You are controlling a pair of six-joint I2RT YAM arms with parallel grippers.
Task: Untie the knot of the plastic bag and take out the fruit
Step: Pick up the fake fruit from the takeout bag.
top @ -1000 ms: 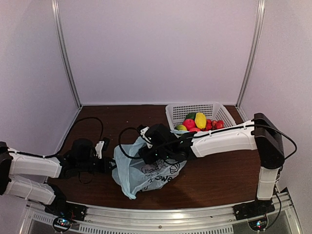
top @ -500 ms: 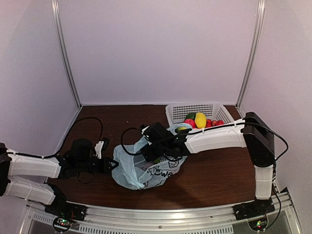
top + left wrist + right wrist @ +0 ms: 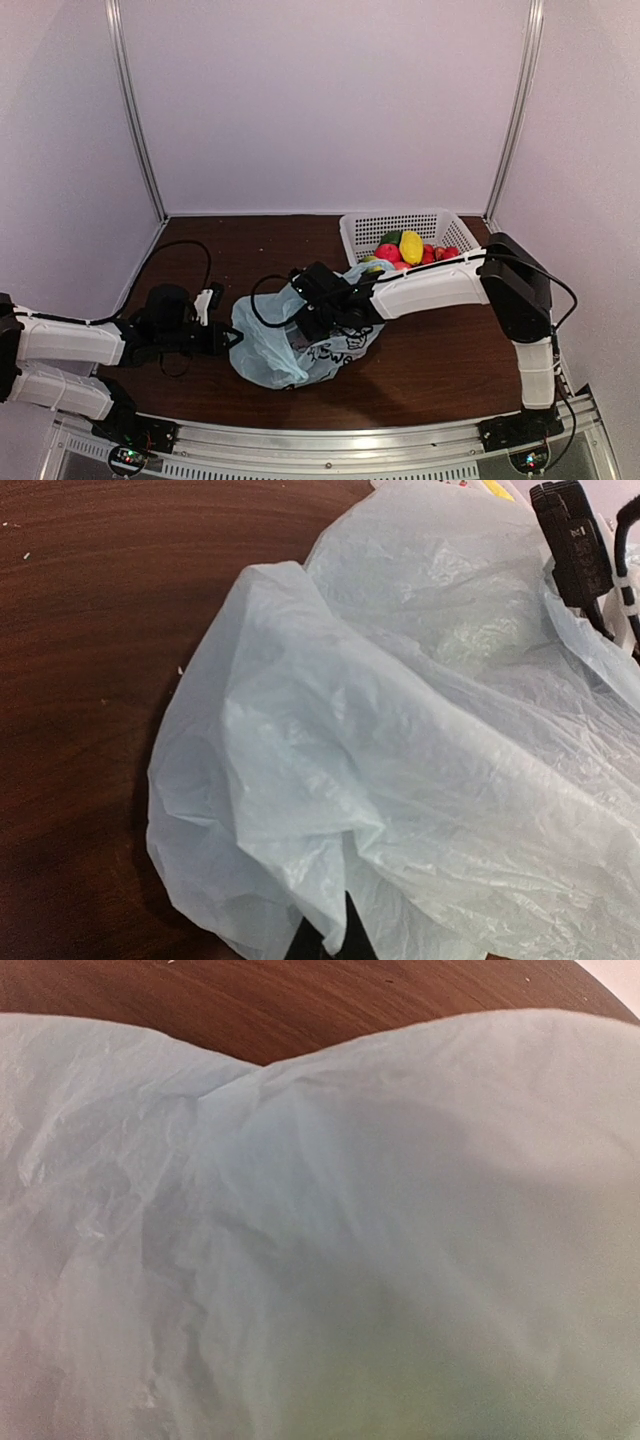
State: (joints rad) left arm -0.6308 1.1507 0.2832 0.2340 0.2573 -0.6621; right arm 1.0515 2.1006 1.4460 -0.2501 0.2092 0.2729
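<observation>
My left gripper [image 3: 330, 942] is clamped on a fold of the plastic bag [image 3: 420, 760] at its left edge. My right gripper [image 3: 308, 320] is pressed into the bag's top. Its camera sees little but pale blue film, so I cannot tell how its fingers stand. The bag lies crumpled on the brown table [image 3: 440, 370] between my arms. Fruit [image 3: 405, 247] sits in the white basket [image 3: 365, 228] behind the bag — red, yellow and green.

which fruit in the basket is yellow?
The oblong fruit at the middle of the pile in the white basket. Beside it are a round red one and small red ones; a green one behind.
</observation>
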